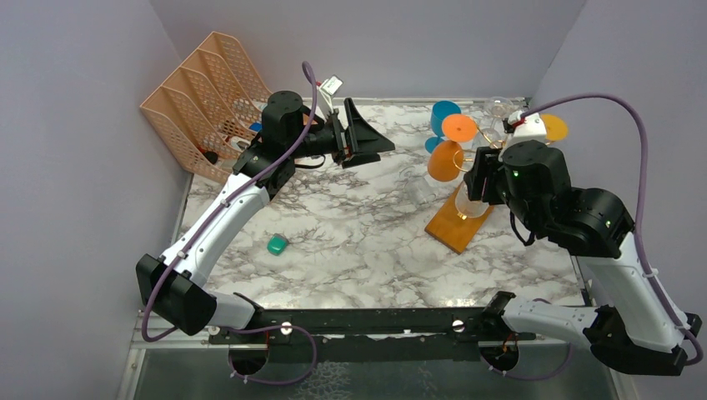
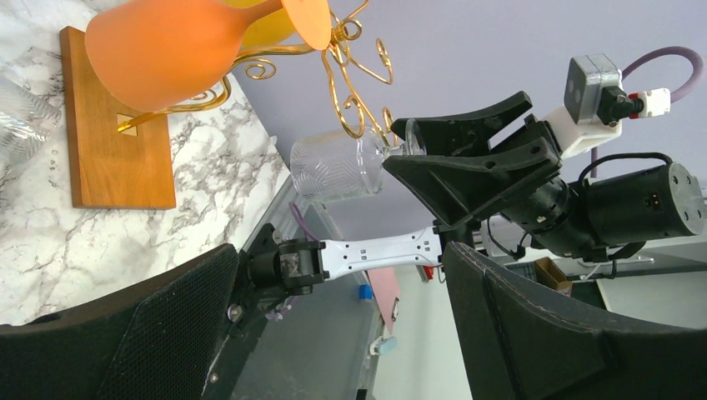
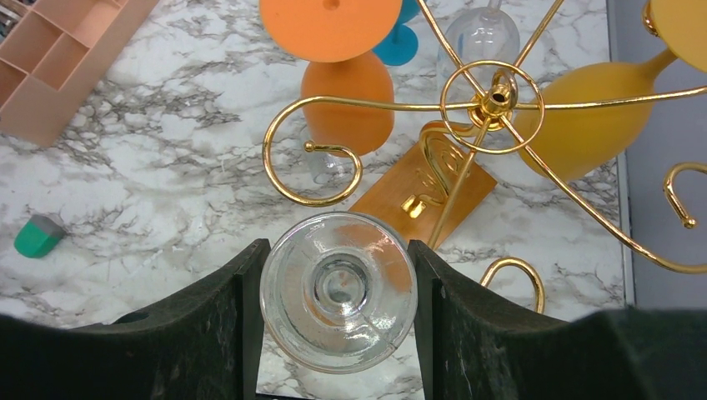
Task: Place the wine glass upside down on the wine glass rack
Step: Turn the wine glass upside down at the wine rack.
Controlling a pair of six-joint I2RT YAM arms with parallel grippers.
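Right hand (image 3: 338,252) clamps one clear wine glass (image 3: 338,293) beside the one wine glass rack (image 3: 492,100); left hand (image 1: 365,142) gapes wide, empty.

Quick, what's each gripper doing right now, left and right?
Left gripper: open, holding nothing.
Right gripper: closed on the clear wine glass.

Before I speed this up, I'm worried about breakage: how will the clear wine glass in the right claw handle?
The clear wine glass looks thin-walled, so probably fragile if bumped against the wire rack. Its smooth, round surface between the right claw's fingers could slip or twist. Laid down, it would likely roll.
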